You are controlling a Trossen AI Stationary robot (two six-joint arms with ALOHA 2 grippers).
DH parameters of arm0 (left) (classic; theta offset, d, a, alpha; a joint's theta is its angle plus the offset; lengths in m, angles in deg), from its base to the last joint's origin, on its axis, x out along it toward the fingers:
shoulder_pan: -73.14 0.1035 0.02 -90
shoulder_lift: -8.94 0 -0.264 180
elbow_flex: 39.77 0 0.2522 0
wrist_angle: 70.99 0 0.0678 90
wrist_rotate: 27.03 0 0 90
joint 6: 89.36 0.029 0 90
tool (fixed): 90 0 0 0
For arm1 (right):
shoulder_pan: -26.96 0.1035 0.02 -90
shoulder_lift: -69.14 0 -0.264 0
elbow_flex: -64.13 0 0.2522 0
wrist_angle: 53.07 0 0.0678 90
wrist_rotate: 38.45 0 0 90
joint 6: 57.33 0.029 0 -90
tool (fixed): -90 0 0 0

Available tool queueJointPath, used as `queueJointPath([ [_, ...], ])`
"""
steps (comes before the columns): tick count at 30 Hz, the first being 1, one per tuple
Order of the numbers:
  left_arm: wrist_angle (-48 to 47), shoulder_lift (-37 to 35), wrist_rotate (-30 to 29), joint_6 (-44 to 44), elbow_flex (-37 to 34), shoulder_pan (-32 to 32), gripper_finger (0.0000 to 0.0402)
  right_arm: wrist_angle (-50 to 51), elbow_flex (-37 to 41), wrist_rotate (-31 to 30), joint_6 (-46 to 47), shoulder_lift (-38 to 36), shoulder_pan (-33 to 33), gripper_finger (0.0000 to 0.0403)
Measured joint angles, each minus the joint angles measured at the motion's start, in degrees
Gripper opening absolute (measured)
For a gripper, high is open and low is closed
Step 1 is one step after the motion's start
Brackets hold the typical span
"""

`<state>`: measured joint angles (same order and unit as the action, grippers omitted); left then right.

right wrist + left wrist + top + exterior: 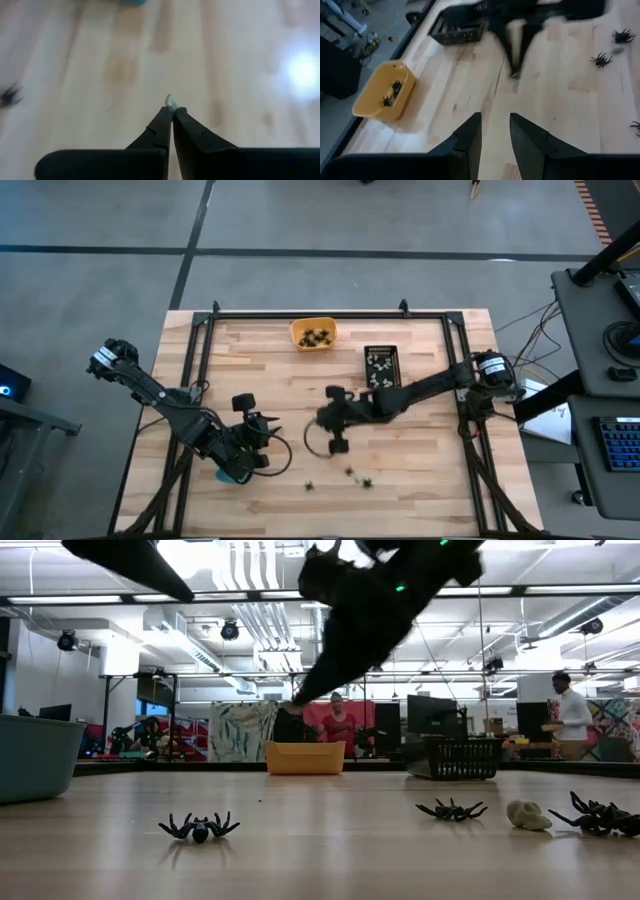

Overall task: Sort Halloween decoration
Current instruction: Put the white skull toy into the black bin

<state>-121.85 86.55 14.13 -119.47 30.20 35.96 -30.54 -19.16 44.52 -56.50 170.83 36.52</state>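
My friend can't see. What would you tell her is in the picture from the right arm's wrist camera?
The right claw is shut on a tiny whitish trinket pinched at its tips, above a pale wooden table. A black spider lies off to one side, and a bit of blue tray peeks in at the far edge.

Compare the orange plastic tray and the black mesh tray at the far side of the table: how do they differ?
The orange plastic tray has solid walls and holds dark spider-like pieces; the black mesh tray has slotted walls and holds whitish pieces. The orange tray stands nearer the far edge, the black tray to its right, closer to the right arm. Both stand upright on the wooden table, untouched.
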Motion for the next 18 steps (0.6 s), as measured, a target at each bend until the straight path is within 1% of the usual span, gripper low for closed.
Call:
queueJointPath([
  [2,0.00,-1.22,-0.22,1.23,0.00,-0.34,0.0084,-2.52,0.00,0.03,-1.03,0.00,-2.51,0.0008],
  [4,0.00,-2.53,-0.31,2.11,0.00,-0.56,0.0084,-4.53,0.00,1.35,-1.80,0.00,-5.28,0.0008],
  [9,-0.82,-4.56,-0.33,2.64,0.00,-0.67,0.0084,-10.97,0.00,9.17,-1.47,0.23,-11.56,0.0008],
  [12,-1.84,-4.73,-0.36,2.65,0.00,-0.67,0.0084,-14.49,0.04,13.24,-0.83,0.66,-13.83,0.0008],
  [18,-3.45,-4.69,-0.09,2.64,0.00,-0.67,0.0084,-12.69,0.20,13.55,-0.81,0.76,-14.59,0.0008],
])
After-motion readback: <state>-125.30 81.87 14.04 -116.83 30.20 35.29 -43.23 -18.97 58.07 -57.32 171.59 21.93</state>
